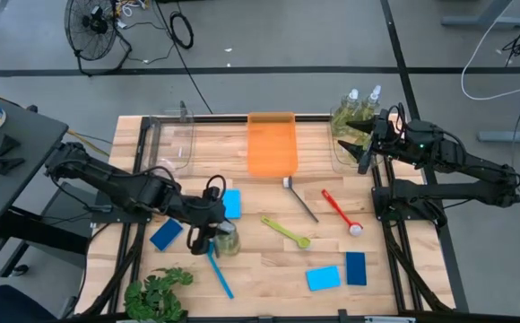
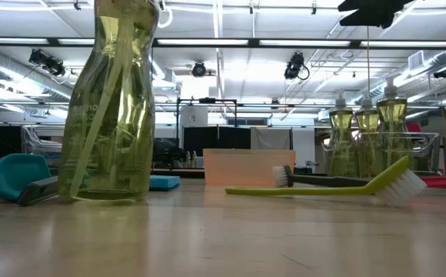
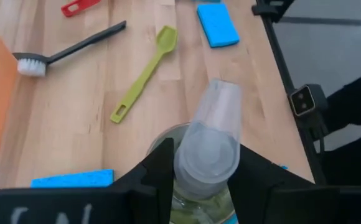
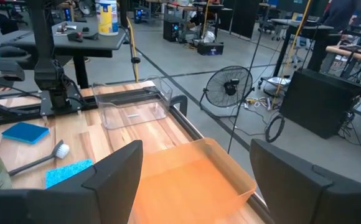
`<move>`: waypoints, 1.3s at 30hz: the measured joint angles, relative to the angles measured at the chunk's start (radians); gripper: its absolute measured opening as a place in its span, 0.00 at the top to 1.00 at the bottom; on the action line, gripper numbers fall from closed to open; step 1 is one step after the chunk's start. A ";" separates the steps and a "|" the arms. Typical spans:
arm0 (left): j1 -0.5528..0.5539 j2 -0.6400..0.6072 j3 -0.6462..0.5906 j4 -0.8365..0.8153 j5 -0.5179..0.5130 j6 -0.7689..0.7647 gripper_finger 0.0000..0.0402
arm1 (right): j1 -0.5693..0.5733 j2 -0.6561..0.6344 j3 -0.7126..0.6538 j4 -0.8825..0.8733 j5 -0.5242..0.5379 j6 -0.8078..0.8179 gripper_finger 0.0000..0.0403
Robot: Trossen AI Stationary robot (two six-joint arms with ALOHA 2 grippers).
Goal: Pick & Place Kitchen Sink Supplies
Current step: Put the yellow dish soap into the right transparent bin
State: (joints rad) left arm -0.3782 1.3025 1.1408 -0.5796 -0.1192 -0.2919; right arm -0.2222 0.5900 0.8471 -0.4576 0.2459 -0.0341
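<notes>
We see the left gripper [image 3: 202, 171] partly open, its dark fingers [image 3: 152, 171] flanking the neck of the clear pump bottle of yellow-green liquid [image 1: 227, 239], upright on the light wooden table [image 1: 269, 269]; whether they touch it, we cannot tell. The right gripper [image 4: 196, 171] hangs wide open, empty, by the bin of bottles.

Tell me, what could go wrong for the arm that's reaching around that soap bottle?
The left gripper straddles the pump bottle high up, at its neck, so the tall bottle might tip or swing if the grip is loose. The blue brush lies right beside the bottle's base and could get nudged. The right gripper waits open, over by the bin of bottles, so it poses little trouble.
</notes>
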 joint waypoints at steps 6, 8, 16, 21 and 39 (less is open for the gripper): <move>0.037 0.000 0.038 0.003 -0.004 -0.036 0.70 | 0.000 0.000 0.000 0.000 0.000 0.000 0.27; 0.057 0.000 0.068 0.010 -0.007 -0.010 0.70 | 0.000 0.000 0.000 0.000 0.000 0.000 0.27; 0.164 0.007 0.183 0.017 -0.017 0.131 0.70 | 0.000 0.000 0.000 0.000 0.000 -0.001 0.27; 0.238 0.013 0.195 0.083 -0.004 0.190 0.70 | 0.000 0.000 0.000 0.000 0.000 -0.001 0.27; 0.375 0.220 0.196 0.382 0.117 0.305 0.70 | 0.000 0.000 0.000 0.001 0.000 -0.003 0.27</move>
State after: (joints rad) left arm -0.0028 1.5221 1.3369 -0.1980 -0.0025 0.0135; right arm -0.2226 0.5900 0.8471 -0.4568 0.2459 -0.0368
